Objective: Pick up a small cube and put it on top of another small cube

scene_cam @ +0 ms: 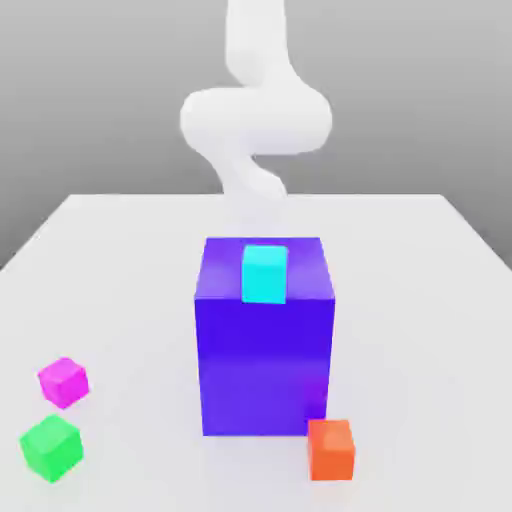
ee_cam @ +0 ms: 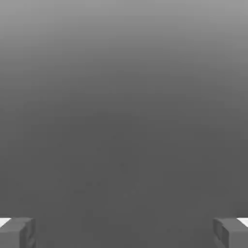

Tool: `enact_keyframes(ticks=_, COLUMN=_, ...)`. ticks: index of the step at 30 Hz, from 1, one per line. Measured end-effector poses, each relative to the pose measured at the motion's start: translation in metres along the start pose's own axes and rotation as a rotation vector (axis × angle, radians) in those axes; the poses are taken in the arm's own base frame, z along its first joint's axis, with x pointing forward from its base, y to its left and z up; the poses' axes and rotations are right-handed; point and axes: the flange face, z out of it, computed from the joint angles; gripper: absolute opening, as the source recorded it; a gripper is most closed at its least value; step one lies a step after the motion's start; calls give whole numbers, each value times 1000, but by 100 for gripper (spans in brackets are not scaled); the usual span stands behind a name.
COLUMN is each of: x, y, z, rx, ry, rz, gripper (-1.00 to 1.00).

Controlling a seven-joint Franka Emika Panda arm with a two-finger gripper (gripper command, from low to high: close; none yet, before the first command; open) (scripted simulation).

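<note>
Notably, a big blue block (scene_cam: 265,365) bears the cyan cube (scene_cam: 265,275); the gripper (ee_cam: 124,233) is spread wide

The big blue box (scene_cam: 265,365) looks like smooth plastic with a soft sheen on its top. The 4 cubes, cyan (scene_cam: 265,275), magenta (scene_cam: 64,382), green (scene_cam: 52,448) and orange (scene_cam: 331,451), look smooth and plastic. The desk (scene_cam: 420,330) is pale and smooth, faintly glossy. The arm (scene_cam: 256,120) has a smooth, white, plastic-like shell.
</note>
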Motion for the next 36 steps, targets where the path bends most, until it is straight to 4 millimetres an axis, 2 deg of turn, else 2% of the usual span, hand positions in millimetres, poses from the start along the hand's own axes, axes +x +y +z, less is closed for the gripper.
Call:
enact_keyframes(ticks=3, x=14, y=24, z=54, rx=-102, ry=13, rz=176, gripper=0)
enact_keyframes(ticks=7, x=31, y=66, z=117, rx=-224, ry=36, rz=405, gripper=0)
enact_keyframes(ticks=12, x=45, y=135, z=185, rx=-365, ry=73, rz=696, gripper=0)
enact_keyframes(ticks=16, x=49, y=199, z=230, rx=-470, ry=107, rz=933, gripper=0)
enact_keyframes(ticks=22, x=37, y=301, z=280, rx=-617, ry=165, rz=1294, gripper=0)
enact_keyframes(ticks=28, x=8, y=405, z=308, rx=-753, ry=236, rz=1681, gripper=0)
enact_keyframes(ticks=31, x=-18, y=443, z=319, rx=-815, ry=260, rz=1855, gripper=0)
enact_keyframes(ticks=36, x=-43, y=474, z=355, rx=-832, ry=267, rz=1909, gripper=0)
